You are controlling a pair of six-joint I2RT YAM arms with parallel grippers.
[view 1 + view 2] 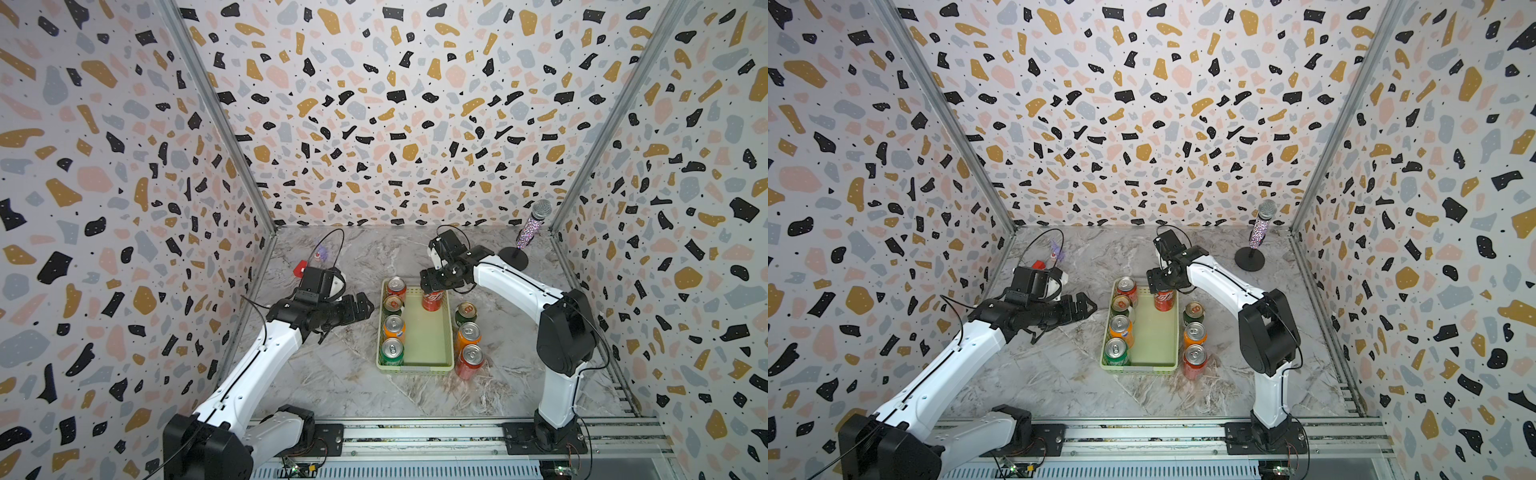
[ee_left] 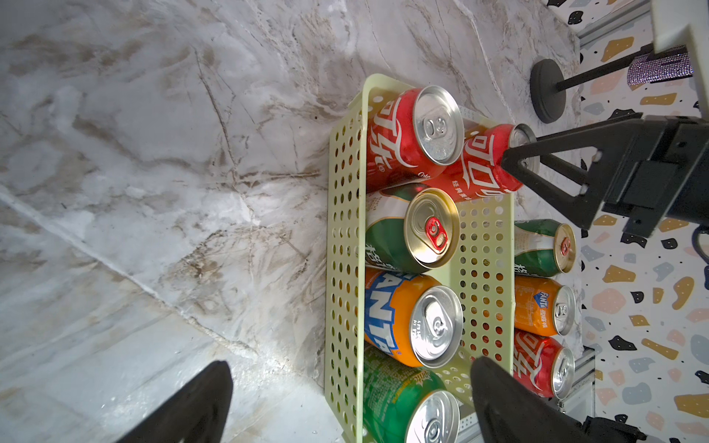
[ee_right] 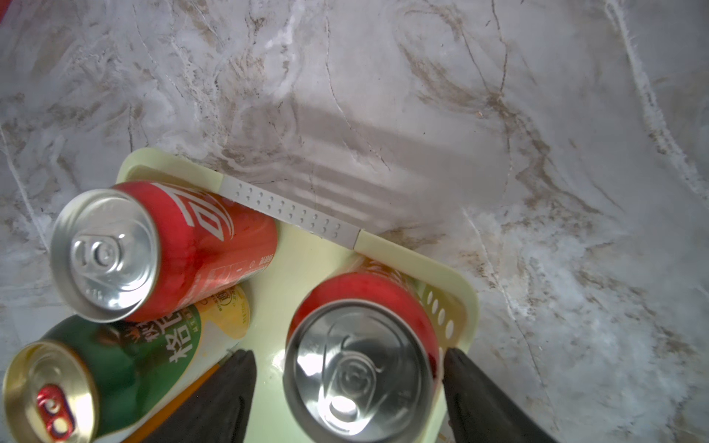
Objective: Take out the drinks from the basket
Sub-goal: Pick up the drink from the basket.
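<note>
On the desk (image 1: 332,374) the basket (image 1: 428,336) holds five drinks (image 1: 393,328): four in a row along the left arm's side, and one red can (image 1: 433,301) upright in the far corner on the right arm's side. The right pincer (image 1: 433,290) sits over that can, fingers apart on both flanks with a gap showing on one side, so not clamped. The left pincer (image 1: 362,309), apart and empty, hangs just outside the basket. Another three cans (image 1: 467,336) stand outside it. Red labels carry Coca-Cola's white Chinese script; the orange can (image 2: 387,318) reads FANTA, and the bright green can (image 2: 395,395) seems to read Sprite
</note>
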